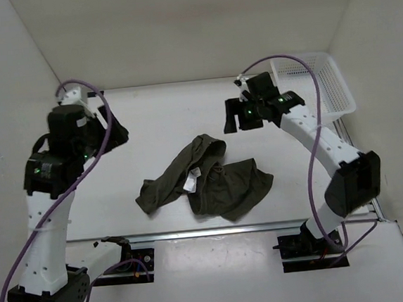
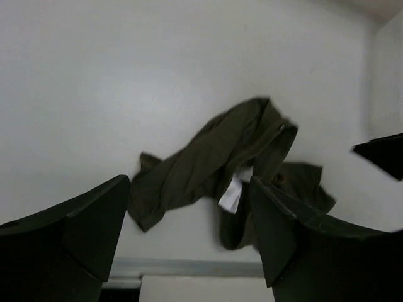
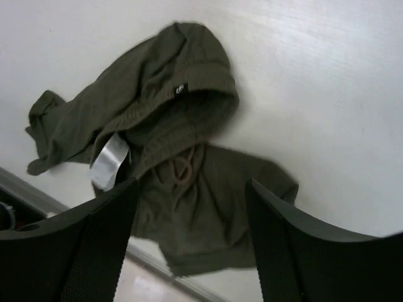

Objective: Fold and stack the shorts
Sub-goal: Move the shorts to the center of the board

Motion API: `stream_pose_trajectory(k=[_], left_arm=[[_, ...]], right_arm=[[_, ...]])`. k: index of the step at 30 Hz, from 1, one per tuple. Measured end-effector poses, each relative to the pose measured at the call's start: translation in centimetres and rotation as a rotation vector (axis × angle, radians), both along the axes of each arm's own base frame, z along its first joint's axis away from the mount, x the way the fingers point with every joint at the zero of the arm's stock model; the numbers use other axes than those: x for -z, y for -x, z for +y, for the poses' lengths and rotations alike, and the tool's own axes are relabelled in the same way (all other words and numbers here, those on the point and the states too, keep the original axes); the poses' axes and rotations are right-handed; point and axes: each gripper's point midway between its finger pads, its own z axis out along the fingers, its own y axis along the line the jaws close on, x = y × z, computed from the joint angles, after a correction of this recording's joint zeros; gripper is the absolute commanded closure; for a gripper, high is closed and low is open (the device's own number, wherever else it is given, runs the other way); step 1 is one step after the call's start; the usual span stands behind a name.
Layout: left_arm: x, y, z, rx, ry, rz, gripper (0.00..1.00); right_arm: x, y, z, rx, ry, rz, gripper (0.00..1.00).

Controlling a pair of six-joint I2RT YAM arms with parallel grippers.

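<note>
The dark olive-green shorts (image 1: 204, 181) lie crumpled on the white table just behind a metal rail, with a white label (image 1: 189, 184) showing in the middle. They also show in the left wrist view (image 2: 214, 160) and in the right wrist view (image 3: 170, 145), where the drawstring (image 3: 182, 170) and gathered waistband are visible. My left gripper (image 1: 112, 134) is open and empty, held above the table at the back left, far from the shorts. My right gripper (image 1: 244, 115) is open and empty, held above the table behind the shorts.
A white plastic basket (image 1: 319, 84) stands at the back right corner. White walls enclose the table on three sides. A metal rail (image 1: 215, 229) runs across the table just in front of the shorts.
</note>
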Motion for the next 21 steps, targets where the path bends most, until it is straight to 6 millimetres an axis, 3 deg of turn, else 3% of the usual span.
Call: stream_pose_trajectory(k=[1,2,4,5,6,7,8,9,10,13,15,21], left_arm=[[2.8,0.1,-0.6,0.022,0.001,0.073,0.29],[5.3,0.4,-0.9,0.040,-0.003,0.146,0.35],[10.7,0.4,-2.0,0.061,0.024,0.268,0.48],[13.2,0.8,-2.4,0.059,0.040,0.333,0.51],[16.3,1.6,-2.7,0.058,0.056,0.407,0.52],[18.2,2.3,-2.8,0.056,0.066,0.460,0.47],[20.1,3.0,-3.1,0.053,0.082,0.513,0.37],[21.9,3.6,-3.5,0.048,0.108,0.558,0.20],[23.2,4.2,-3.8,0.045,0.131,0.594,0.17],[27.1,5.7,-4.9,0.015,0.201,0.702,0.05],[29.1,6.5,-5.3,-0.011,0.225,0.761,0.03],[32.0,6.7,-5.6,-0.081,0.254,0.829,0.06]], right_arm=[[0.3,0.9,-1.1,0.024,0.008,0.007,0.42],[-0.1,2.1,-2.2,0.051,0.003,0.008,0.64],[-1.2,3.9,-3.6,0.095,-0.030,-0.019,0.80],[-1.7,4.9,-4.0,0.109,-0.047,-0.028,0.83],[-2.1,5.8,-4.1,0.117,-0.068,-0.036,0.81],[-2.3,6.6,-3.9,0.117,-0.085,-0.042,0.68],[-2.1,7.4,-3.5,0.116,-0.099,-0.031,0.37],[-1.4,8.1,-3.0,0.114,-0.108,-0.006,0.29],[-0.6,8.7,-2.4,0.101,-0.105,0.021,0.24],[3.0,10.2,-0.5,0.069,-0.065,0.129,0.21],[5.0,10.9,0.5,0.056,-0.037,0.189,0.21],[7.2,14.3,4.2,-0.028,0.032,0.237,0.18]])
